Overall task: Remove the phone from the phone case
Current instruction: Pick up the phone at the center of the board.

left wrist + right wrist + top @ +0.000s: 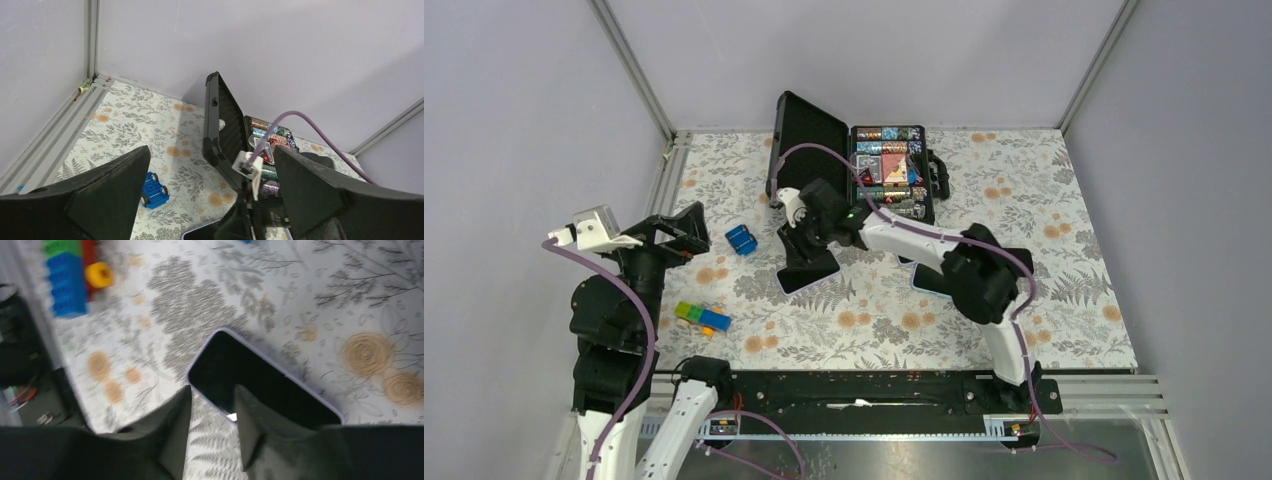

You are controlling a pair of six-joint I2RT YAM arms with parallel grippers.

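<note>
The phone, inside its pale case, lies face up mid-mat, in front of the open box. The right gripper is still above it, fingers part-way apart; they do not pinch it yet. This looks like the approach. Next comes a firm hold, then peeling the rim off. The left gripper hangs wide apart and empty at the left.

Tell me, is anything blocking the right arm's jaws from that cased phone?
Nothing visible does. The right gripper has its jaws above the phone; the blue toy car and the blocks lie off aside.
</note>
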